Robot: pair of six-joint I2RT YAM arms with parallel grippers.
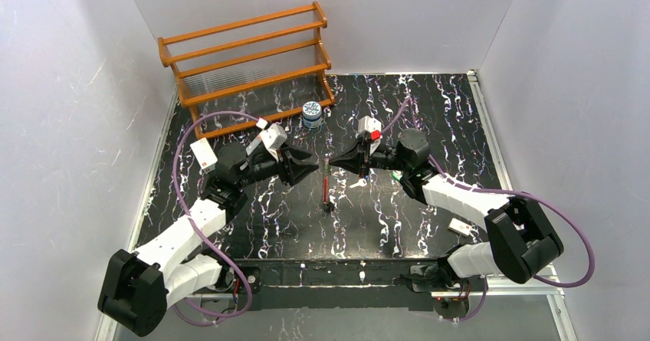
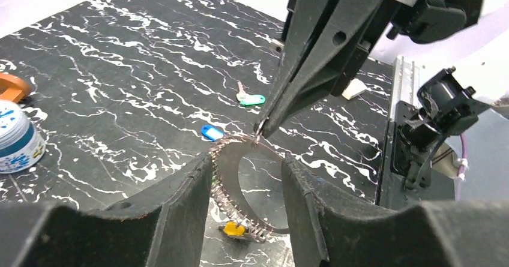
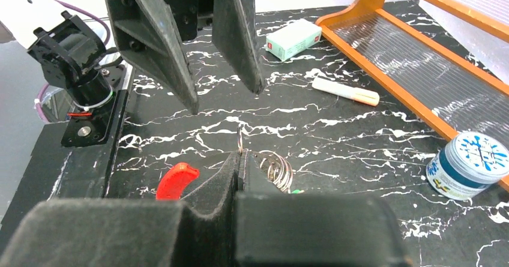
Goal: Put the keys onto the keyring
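The keyring (image 2: 227, 172) hangs upright over the table's middle, a thin loop with several small wire rings along it; in the top view it shows edge-on (image 1: 327, 181). My right gripper (image 1: 333, 162) is shut on its top end, and the wire pokes up between the closed fingertips (image 3: 240, 159). My left gripper (image 1: 312, 166) is open, its fingers just short of the loop (image 2: 246, 171) without touching it. A yellow key (image 2: 235, 228) hangs at the loop's bottom. A blue key (image 2: 212, 132) and a green key (image 2: 251, 99) lie on the table. A red curved piece (image 3: 177, 180) shows beside my right fingers.
A blue-white jar (image 1: 311, 115) stands in front of an orange wooden rack (image 1: 249, 57) at the back left. A white orange-tipped marker (image 3: 345, 91) and a small green-white box (image 3: 294, 39) lie on the marbled black table.
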